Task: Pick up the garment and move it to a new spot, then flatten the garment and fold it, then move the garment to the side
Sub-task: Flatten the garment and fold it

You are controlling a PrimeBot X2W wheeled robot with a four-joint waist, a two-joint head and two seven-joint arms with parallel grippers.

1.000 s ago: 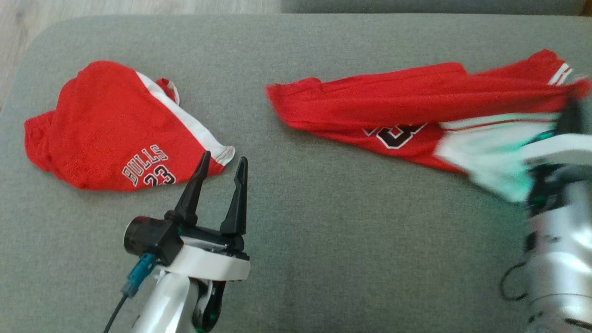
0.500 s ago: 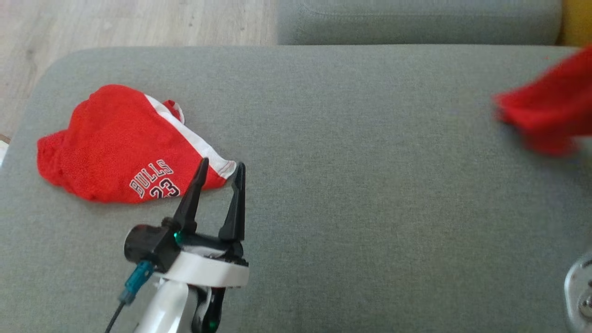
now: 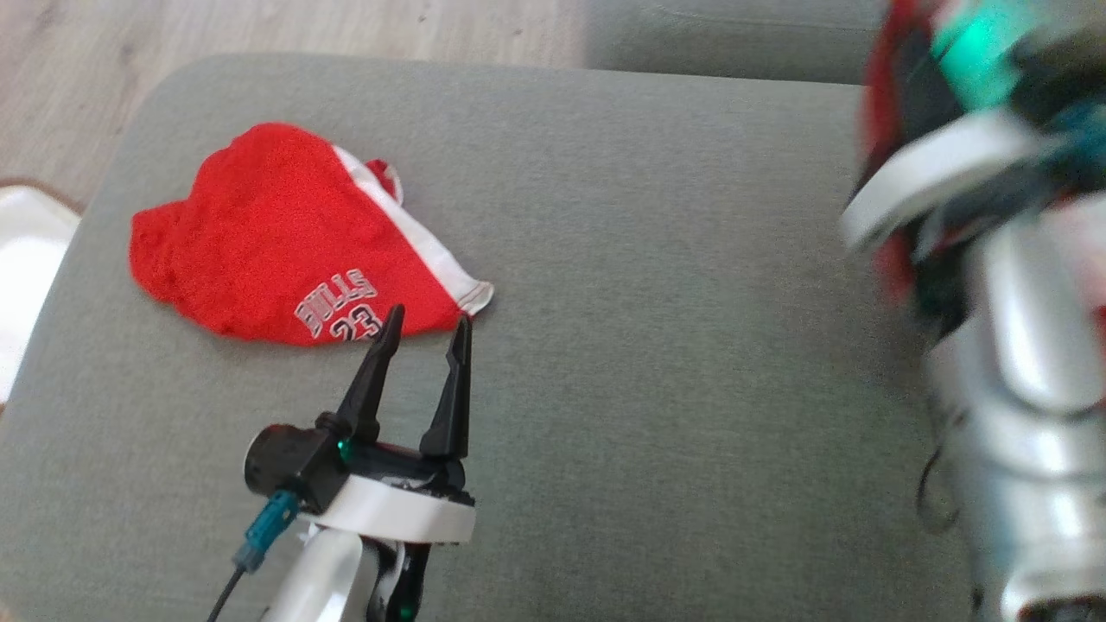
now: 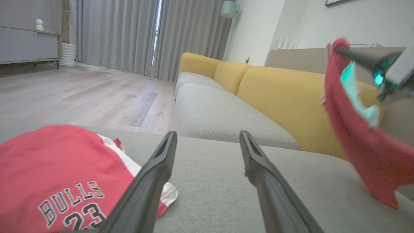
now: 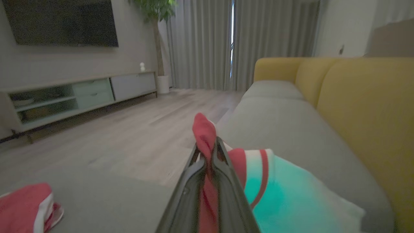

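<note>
My right gripper (image 5: 207, 149) is shut on a fold of the red garment (image 5: 205, 133), whose white and teal-lit lining hangs beside the fingers. In the left wrist view the garment (image 4: 359, 139) dangles from that gripper (image 4: 339, 51) above the grey cushion's right end, its lower tip near the surface. In the head view my right arm (image 3: 1020, 302) is blurred, with red cloth (image 3: 880, 121) behind it. My left gripper (image 3: 430, 318) is open and holds nothing, its tips at the hem of a second red "BULLS 23" piece (image 3: 276, 233) lying crumpled on the cushion (image 3: 657, 345).
Behind the grey cushion stands a yellow sofa (image 4: 284, 97) with a grey seat (image 4: 220, 116). Wooden floor (image 3: 259, 34) lies beyond the cushion's far left edge, and something white (image 3: 26, 268) sits off its left side. A low TV cabinet (image 5: 81, 94) lines the far wall.
My right arm has lifted the red garment off the cushion, up and to the right. The head camera has shifted. My left gripper stays open in the same place.
</note>
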